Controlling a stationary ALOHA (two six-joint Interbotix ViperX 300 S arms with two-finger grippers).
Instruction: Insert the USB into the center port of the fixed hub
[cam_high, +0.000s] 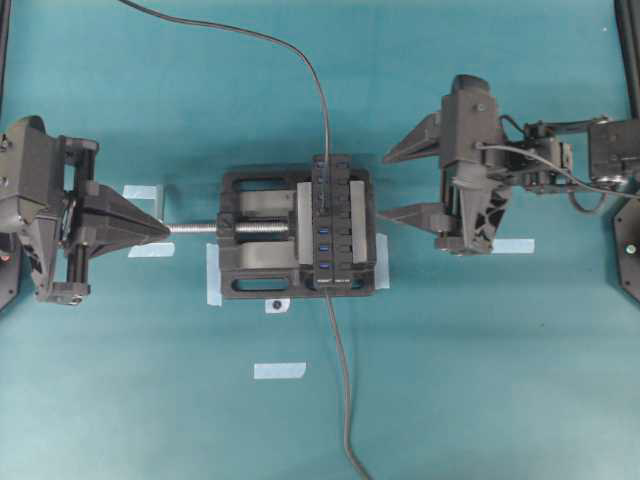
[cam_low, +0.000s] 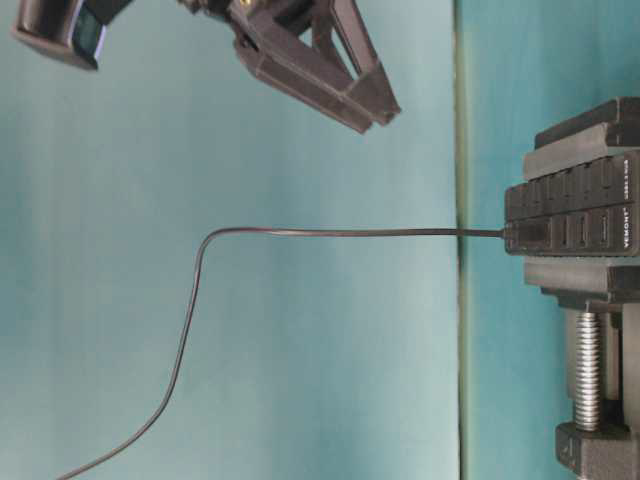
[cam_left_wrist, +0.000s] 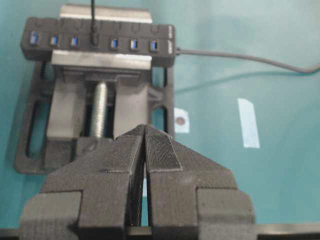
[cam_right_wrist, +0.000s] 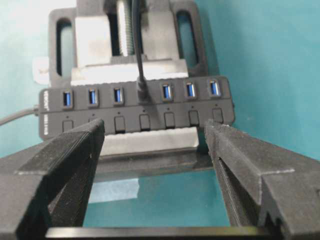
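**Inspector A:** Overhead view showed the fixed hub (cam_high: 332, 225) clamped in a black vise (cam_high: 262, 232) near the middle of the desk (cam_high: 480, 380). The USB (cam_high: 323, 192) was seated in the hub's row of blue ports, its thin cable running off the far edge of the desk. From above I could not count the slots well enough to say which one it occupied.

**Inspector B:** The right wrist view settled that. The USB (cam_right_wrist: 142, 89) stood in the center port (cam_right_wrist: 142, 95), three blue slots showing on either side. The port itself was hidden behind the plug.

**Inspector A:** And the pincers?

**Inspector B:** The right gripper (cam_right_wrist: 155, 165) stood wide, its two fingers well apart with nothing between them, on the button side of the hub (cam_right_wrist: 135, 107) and apart from it. Its lower parts were cut off by the frame. The left gripper (cam_left_wrist: 145, 150) had its fingers pressed together, a thin seam between the pads, holding nothing.

**Inspector A:** Overhead, the left gripper (cam_high: 150, 232) pointed at the end of the vise screw (cam_high: 195, 228); whether it touched the screw I could not tell. The right gripper (cam_high: 395, 185) sat to the other side of the hub, clear of it.

**Inspector B:** The table-level view showed most of the hub (cam_low: 572, 218). A thicker cable (cam_high: 340, 390) left the hub's end toward the near edge.
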